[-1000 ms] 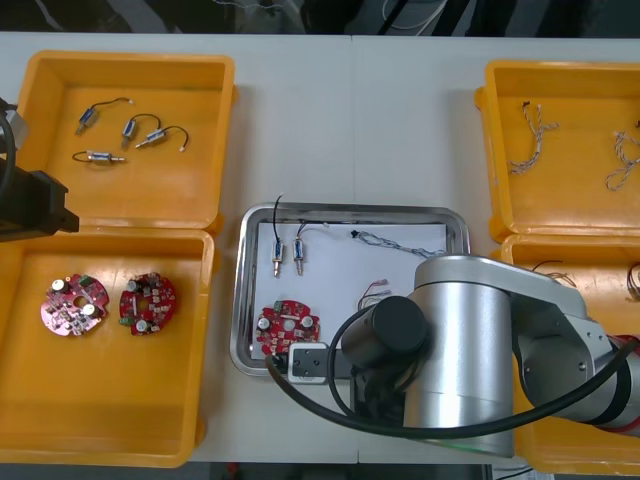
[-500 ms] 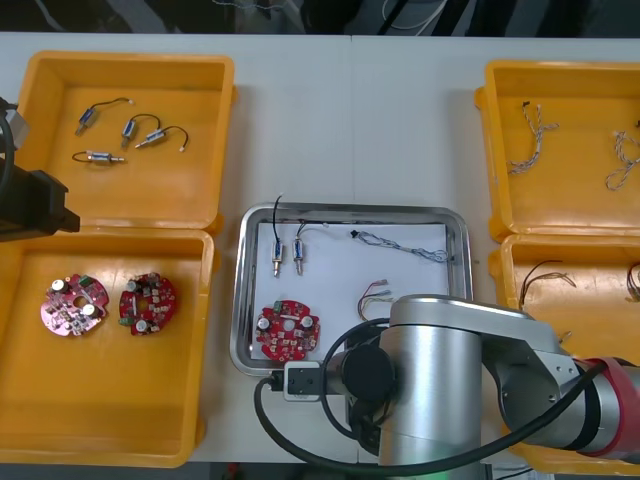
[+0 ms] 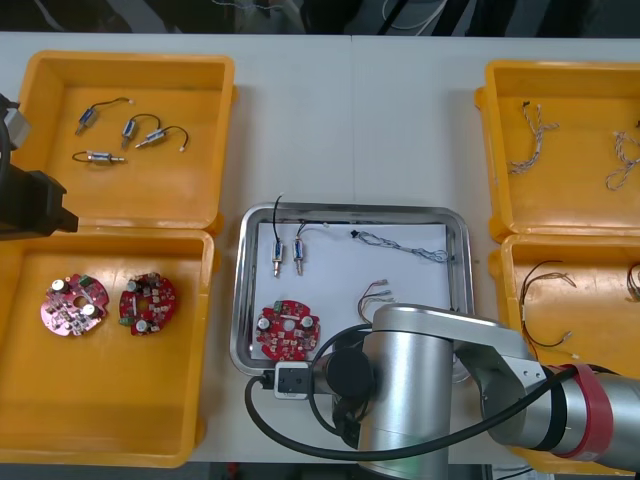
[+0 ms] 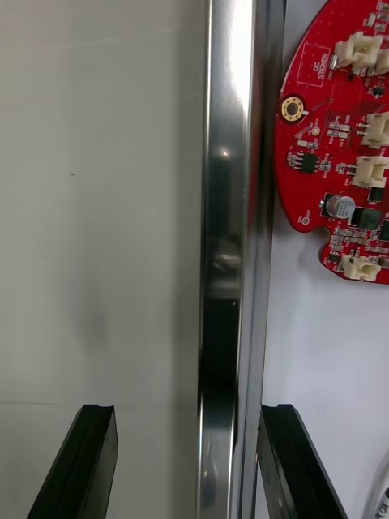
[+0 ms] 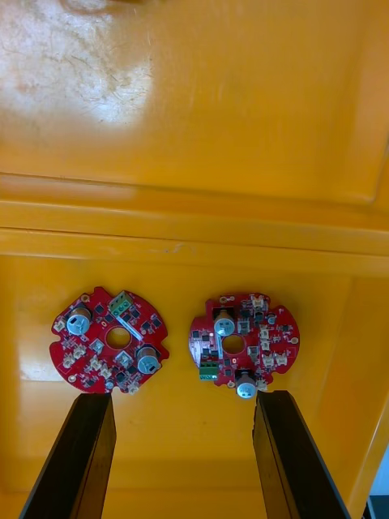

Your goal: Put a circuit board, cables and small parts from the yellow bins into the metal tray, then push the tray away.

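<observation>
The left gripper (image 5: 182, 397) hangs with its fingers apart over a yellow bin (image 5: 194, 454); one round red circuit board (image 5: 109, 339) lies beyond one finger; a second board (image 5: 243, 345) lies beside it, apart; another yellow bin (image 5: 243, 97) adjoins.

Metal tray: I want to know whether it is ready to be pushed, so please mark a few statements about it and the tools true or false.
1. The metal tray holds one red circuit board. True.
2. The right tool is shut on the tray's near rim. False: it is open, with one finger on either side of the rim.
3. Two small metal parts lie in the tray. True.
4. The left tool holds a circuit board. False: it is open above two loose boards in a yellow bin.
</observation>
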`<action>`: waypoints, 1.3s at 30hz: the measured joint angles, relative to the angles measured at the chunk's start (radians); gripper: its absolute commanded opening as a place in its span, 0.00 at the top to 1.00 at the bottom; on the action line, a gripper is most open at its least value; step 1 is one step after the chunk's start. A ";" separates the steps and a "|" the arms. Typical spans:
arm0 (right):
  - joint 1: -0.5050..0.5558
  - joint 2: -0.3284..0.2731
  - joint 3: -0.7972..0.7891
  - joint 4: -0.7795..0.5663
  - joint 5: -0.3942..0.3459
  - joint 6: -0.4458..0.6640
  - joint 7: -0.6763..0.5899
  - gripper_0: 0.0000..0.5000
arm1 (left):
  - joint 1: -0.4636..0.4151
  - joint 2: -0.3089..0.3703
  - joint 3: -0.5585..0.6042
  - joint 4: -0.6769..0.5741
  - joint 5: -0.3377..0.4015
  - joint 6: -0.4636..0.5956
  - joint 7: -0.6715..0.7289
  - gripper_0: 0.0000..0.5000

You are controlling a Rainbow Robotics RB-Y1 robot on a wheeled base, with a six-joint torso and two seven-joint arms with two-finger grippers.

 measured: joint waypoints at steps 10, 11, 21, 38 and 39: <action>0.000 0.000 0.023 0.020 0.032 -0.007 0.000 0.43 | 0.003 0.000 0.000 0.000 0.001 0.000 -0.003 0.00; 0.000 0.000 0.024 0.020 0.032 -0.007 0.000 0.62 | 0.003 0.000 0.000 0.000 0.001 0.000 -0.003 0.00; 0.000 0.001 0.025 0.020 0.059 -0.008 0.000 0.90 | 0.003 0.000 0.000 0.000 0.001 0.000 -0.003 0.00; -0.054 -0.007 0.026 0.021 0.040 -0.020 0.000 1.00 | 0.003 0.000 0.000 -0.001 0.001 0.000 -0.003 0.00; -0.064 -0.011 0.026 0.021 0.034 -0.028 0.000 1.00 | 0.003 0.000 0.000 -0.001 0.001 0.000 -0.003 0.00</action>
